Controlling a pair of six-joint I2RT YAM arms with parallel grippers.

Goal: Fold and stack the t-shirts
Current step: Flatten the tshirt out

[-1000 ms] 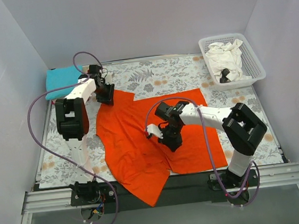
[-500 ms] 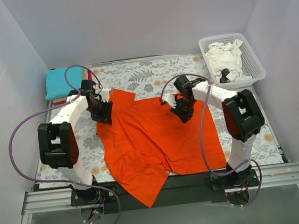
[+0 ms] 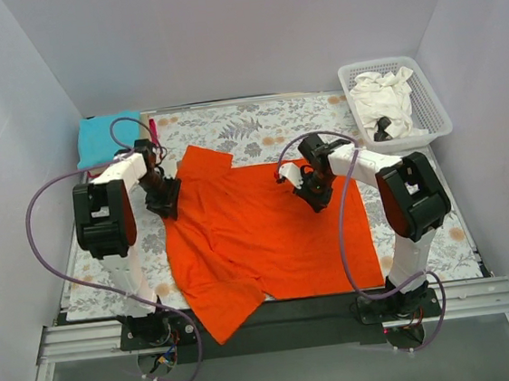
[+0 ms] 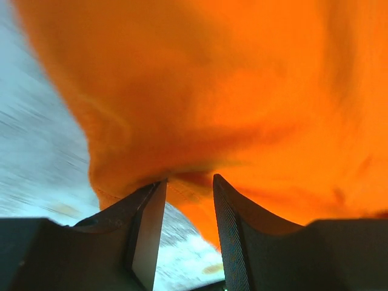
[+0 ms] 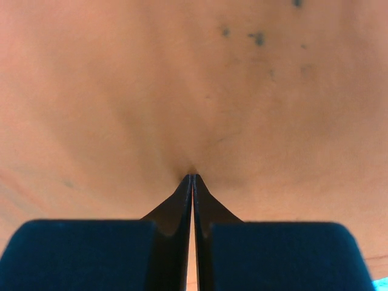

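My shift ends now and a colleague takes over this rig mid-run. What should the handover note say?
Pincers: the left pincer is part open over the orange t-shirt at its left edge. The right pincer is shut and pinches the same shirt near its far right side.
Things: the orange t-shirt lies spread and unfolded on the floral cloth, its near corner over the table's front edge. The teal t-shirt sits folded at the far left corner. The white t-shirt is crumpled in the basket.
Done: teal folded.
Left: fold orange and white, then stack.
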